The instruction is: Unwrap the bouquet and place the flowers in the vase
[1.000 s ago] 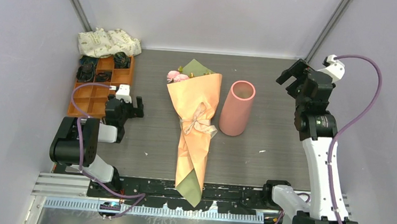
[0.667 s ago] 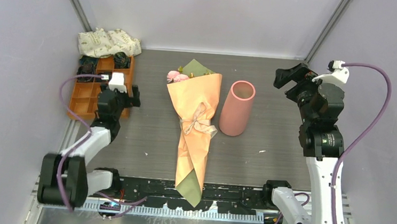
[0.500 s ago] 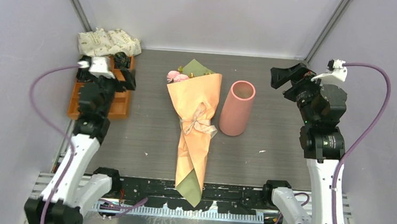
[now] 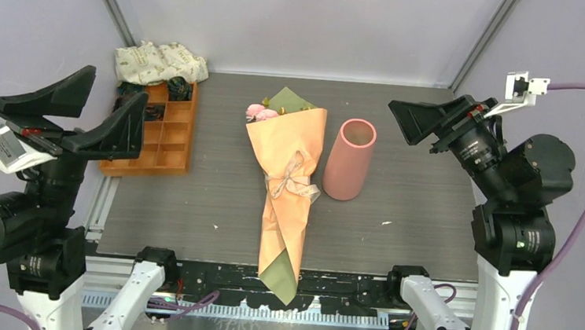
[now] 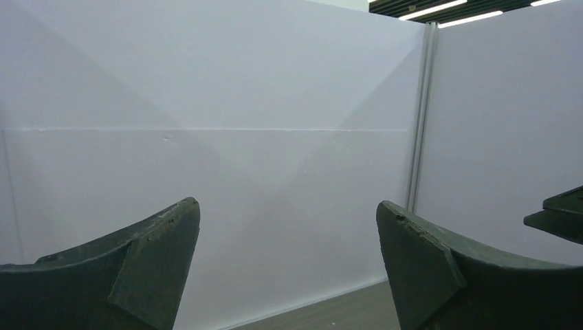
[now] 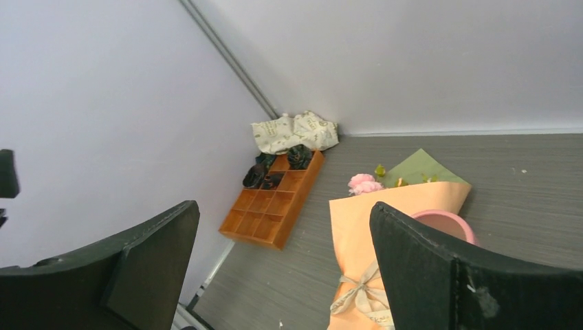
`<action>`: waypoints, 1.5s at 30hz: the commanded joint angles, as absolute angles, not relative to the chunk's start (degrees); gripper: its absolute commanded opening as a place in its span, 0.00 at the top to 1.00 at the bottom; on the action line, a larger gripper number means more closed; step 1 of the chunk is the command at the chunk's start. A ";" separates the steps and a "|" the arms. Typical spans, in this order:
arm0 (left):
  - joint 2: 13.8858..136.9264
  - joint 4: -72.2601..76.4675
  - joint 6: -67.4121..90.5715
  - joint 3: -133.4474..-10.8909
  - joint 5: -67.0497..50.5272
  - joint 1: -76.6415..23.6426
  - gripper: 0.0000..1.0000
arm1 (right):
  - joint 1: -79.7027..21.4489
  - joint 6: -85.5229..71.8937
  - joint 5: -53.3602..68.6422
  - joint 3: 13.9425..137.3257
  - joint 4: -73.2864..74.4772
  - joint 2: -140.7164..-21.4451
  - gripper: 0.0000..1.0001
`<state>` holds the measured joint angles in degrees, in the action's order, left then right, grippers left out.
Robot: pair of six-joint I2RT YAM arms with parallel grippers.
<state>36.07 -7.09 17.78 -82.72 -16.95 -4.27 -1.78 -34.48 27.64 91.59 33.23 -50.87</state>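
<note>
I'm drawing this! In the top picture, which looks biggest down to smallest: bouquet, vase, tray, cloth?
1. Bouquet, clearly the biggest.
2. Tray.
3. Vase and cloth look about the same size, so I won't rank those two.

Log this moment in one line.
left fingers: open, empty | right fingers: open, empty | bouquet: wrapped, ribbon tied | vase: beside bouquet, empty
</note>
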 commanded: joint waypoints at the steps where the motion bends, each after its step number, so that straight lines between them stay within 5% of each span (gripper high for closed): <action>1: 41.12 -10.73 20.03 -84.23 -14.26 -4.21 0.00 | -2.03 -35.62 31.18 97.71 39.28 -55.10 0.01; 6: 51.01 -15.80 28.67 -93.32 -10.19 -4.27 0.00 | -8.11 -32.70 21.28 109.76 46.59 -67.30 0.01; 11: 62.02 -20.13 28.13 -105.11 -28.88 -4.25 0.00 | -30.16 -23.45 1.13 127.68 57.02 -83.97 0.00; 16: 69.12 -31.51 17.65 -116.90 -24.78 -4.32 0.00 | -45.39 -18.75 -17.81 133.41 60.65 -93.78 0.01; 24: 75.76 -46.07 15.41 -130.31 -3.32 -4.63 0.00 | -57.71 -15.55 -31.88 132.49 61.40 -95.90 0.00; 29: 70.11 -41.73 9.85 -118.09 13.72 -6.99 0.00 | -65.92 -15.75 -41.43 132.15 64.79 -97.93 0.00; 38: 77.58 -43.11 18.43 -116.14 -24.36 -6.92 0.00 | -73.61 -17.39 -49.52 126.92 65.17 -100.55 0.00; 45: 89.71 -39.38 26.94 -119.48 -39.64 -6.65 0.00 | -76.00 -19.99 -52.91 119.89 65.17 -98.80 0.00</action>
<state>85.32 -42.87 21.32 -116.46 -27.31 -6.74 -75.16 -17.32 -48.99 123.11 66.19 -101.10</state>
